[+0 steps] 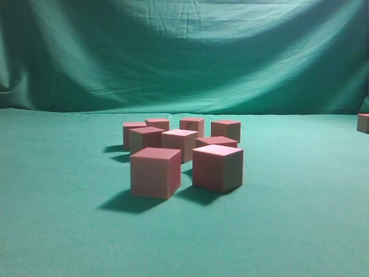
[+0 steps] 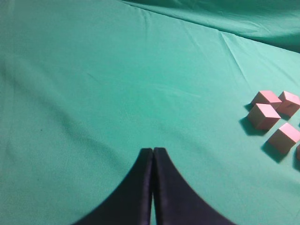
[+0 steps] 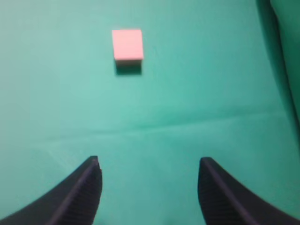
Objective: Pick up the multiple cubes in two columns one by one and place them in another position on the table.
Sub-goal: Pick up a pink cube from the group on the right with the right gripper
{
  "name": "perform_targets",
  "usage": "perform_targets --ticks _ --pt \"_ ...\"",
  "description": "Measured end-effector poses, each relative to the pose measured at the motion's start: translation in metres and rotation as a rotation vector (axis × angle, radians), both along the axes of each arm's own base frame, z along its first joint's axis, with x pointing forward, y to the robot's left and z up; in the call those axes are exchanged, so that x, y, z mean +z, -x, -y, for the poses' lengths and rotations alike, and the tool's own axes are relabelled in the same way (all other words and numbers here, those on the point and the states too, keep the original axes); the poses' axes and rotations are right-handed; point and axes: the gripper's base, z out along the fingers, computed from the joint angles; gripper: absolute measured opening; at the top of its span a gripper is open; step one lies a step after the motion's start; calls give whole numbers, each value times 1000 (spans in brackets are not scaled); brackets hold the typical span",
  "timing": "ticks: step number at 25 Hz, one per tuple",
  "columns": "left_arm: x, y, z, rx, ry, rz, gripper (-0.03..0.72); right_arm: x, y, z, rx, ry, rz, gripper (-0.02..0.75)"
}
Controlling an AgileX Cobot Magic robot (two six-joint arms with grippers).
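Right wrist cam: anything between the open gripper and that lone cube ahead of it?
Nothing. In the right wrist view, only bare green table cloth lies between the right gripper and the lone cube; its jaws are empty.

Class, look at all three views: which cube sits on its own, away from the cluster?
The lone cube ahead of the open right gripper, seen at the exterior view's far right edge; the others crowd together mid-table.

Cluster of nine cubes point(image 1: 181, 151) on the green-clothed table point(image 1: 57, 231), arranged roughly in two columns receding from the camera; the two nearest stand just apart. A further cube point(image 1: 363, 123), apparently alike, is cut off at the right edge. Draped green curtain point(image 1: 184, 52) behind.
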Motion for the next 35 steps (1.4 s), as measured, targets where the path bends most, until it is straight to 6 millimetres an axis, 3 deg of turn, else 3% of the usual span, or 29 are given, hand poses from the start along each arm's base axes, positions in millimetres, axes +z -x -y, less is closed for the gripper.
perform_targets --ticks 7,12,16,21,25,30,35 --pt "0 0 0 0 0 0 0 -28 -53 -1 4 -5 -34 449" --pt "0 0 0 0 0 0 0 -61 -98 -1 32 9 -103 449" --pt "0 0 0 0 0 0 0 -90 -120 -1 32 3 -137 449" --pt "0 0 0 0 0 0 0 -121 -127 -2 32 -5 -194 449" --pt "0 0 0 0 0 0 0 -121 -130 -2 36 -6 -166 449" --pt "0 0 0 0 0 0 0 -122 -131 -2 38 -6 -157 274" --pt "0 0 0 0 0 0 0 -119 -130 -2 37 -6 -154 275"
